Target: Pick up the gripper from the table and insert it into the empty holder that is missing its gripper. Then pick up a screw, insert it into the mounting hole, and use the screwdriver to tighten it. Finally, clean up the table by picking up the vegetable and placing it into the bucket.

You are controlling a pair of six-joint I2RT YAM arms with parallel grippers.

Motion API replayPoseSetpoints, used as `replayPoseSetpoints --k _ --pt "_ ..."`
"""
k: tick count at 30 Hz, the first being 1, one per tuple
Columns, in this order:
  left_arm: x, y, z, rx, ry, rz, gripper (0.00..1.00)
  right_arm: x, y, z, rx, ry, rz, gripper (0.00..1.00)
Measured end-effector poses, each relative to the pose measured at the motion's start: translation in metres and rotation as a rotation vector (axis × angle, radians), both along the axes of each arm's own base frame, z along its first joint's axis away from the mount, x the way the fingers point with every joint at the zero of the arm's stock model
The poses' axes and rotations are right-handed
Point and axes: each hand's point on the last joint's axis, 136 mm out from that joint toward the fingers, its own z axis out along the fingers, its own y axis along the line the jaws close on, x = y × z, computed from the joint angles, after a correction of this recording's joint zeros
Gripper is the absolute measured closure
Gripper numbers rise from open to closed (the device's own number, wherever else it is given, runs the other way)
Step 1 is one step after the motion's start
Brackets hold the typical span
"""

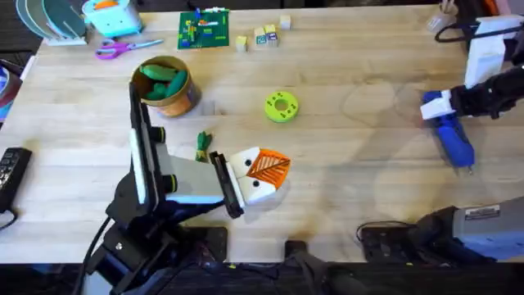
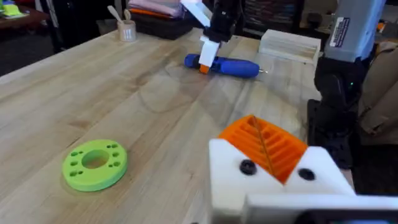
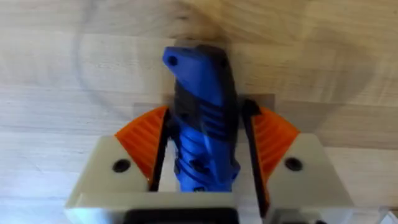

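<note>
Stubby blue cylindrical screwdriver (image 3: pixel 202 118) clamped between right gripper's (image 3: pixel 202 140) orange ribbed pads.
Left gripper (image 1: pixel 264 170) pressed shut, empty, near slim green toy vegetable (image 1: pixel 203 146).

The table (image 1: pixel 352 156) is pale wood with visible grain and plank seams, its finish smooth and faintly satin. The screwdriver (image 3: pixel 202 118) looks like moulded blue plastic, slightly glossy, with dark ribbed inserts along its handle. The right gripper (image 3: pixel 202 158) has matt white plastic finger blocks and orange pads with fine ridges; the left gripper (image 2: pixel 267 155) shows the same matt white plastic and striped orange ribbing. The green ring (image 2: pixel 95 163) looks like matt plastic. The bucket (image 1: pixel 168 86) has a smooth, slightly shiny tan-orange wall.
</note>
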Motion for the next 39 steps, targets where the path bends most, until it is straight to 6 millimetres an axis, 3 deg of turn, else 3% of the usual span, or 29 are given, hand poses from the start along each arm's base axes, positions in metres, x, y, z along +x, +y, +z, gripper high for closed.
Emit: replayPoseSetpoints --k 5,17,25,39 --pt "0.0000 0.0000 -0.0002 0.000 0.001 0.000 0.995 0.0000 -0.0009 0.0000 -0.005 0.001 -0.001 0.395" --pt "0.0000 0.0000 -0.0002 0.000 0.000 0.000 0.995 0.0026 -0.0069 -0.0001 -0.027 -0.009 -0.007 0.787" --pt "0.0000 0.0000 -0.0002 0.000 0.000 0.000 0.995 0.0025 -0.0085 -0.0001 -0.035 -0.008 -0.009 0.964" --pt "0.0000 0.0000 -0.0003 0.000 0.001 0.000 0.995 0.0007 -0.0074 0.0012 -0.032 -0.004 -0.009 0.977"
